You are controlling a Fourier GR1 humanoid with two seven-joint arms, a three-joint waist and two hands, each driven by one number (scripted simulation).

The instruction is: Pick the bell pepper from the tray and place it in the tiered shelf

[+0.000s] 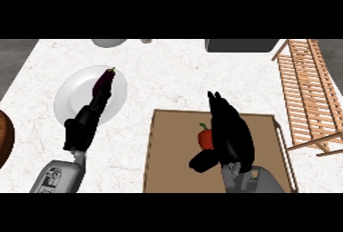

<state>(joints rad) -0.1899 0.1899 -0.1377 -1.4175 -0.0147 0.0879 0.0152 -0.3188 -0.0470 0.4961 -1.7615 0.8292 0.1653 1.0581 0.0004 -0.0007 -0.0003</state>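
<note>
A red bell pepper (205, 137) with a green stem lies on the brown tray (175, 154) in the lower middle of the head view. My right hand (230, 133) hovers over the tray just right of the pepper, fingers straight and pointing away, thumb (202, 162) below the pepper; it partly hides the pepper's right side. The wooden tiered shelf (307, 90) stands at the right edge of the counter. My left hand (84, 127) rests open at the left, fingers up, over the rim of a white plate.
A white plate (77, 97) at the left holds a dark purple eggplant (102, 81). A grey bowl (109, 42) and a dark box (241, 45) sit at the far edge. A brown round object (4, 138) shows at the left edge.
</note>
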